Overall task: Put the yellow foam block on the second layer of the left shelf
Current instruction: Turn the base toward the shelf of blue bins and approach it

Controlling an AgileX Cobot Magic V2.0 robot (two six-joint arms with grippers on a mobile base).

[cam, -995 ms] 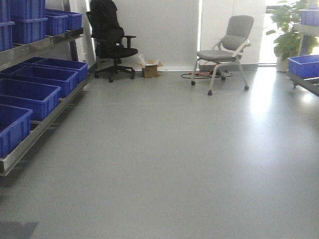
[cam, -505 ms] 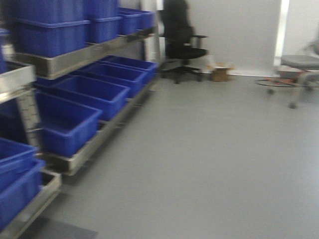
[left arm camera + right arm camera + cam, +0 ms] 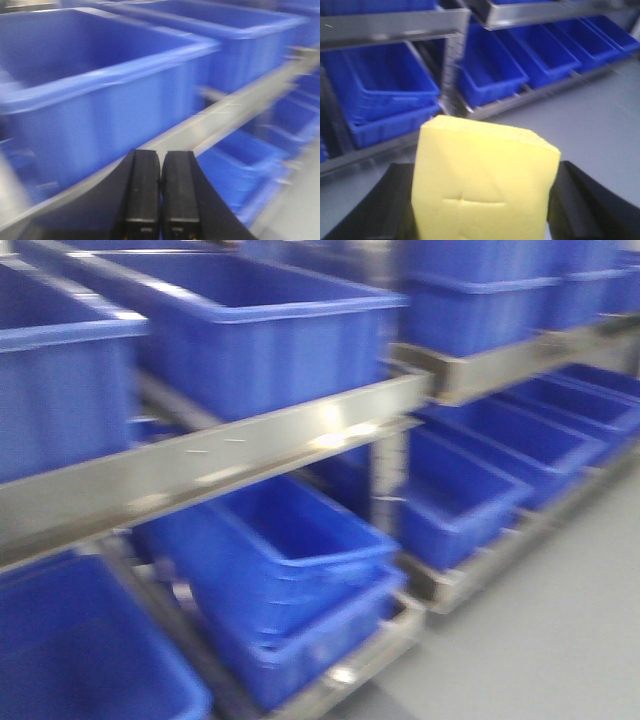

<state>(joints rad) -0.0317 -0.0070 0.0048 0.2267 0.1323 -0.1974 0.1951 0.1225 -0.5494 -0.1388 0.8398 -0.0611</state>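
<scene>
Gray, smooth floor (image 3: 570, 640) shows in the low right corner of the front view. The rest of that view is a metal shelf (image 3: 250, 455) full of big blue bins (image 3: 260, 340), and the picture is blurry. The shelf has shiny silver rails. One layer runs across the middle with bins sitting on it side by side. Under it, more bins sit on a lower layer close to the floor. Two of the low bins look stacked, one inside the other. A silver post (image 3: 385, 500) stands between this part of the shelf and the next part on the right, which also has blue bins on two layers. The left tool (image 3: 161, 160) is in front of a bin on the upper layer, near the silver rail. Its two black fingers (image 3: 142, 190) are pressed flat together. The block (image 3: 485, 175) is in the right tool (image 3: 482, 200), out in front of the shelf and above the floor, not touching any bin. That tool's black fingers (image 3: 585, 205) squeeze the block from both sides. The block is bright yellow, with a small dent line on its front face. Behind it, the right wrist view shows the low layer of bins, a silver rail over them and the gray floor.
</scene>
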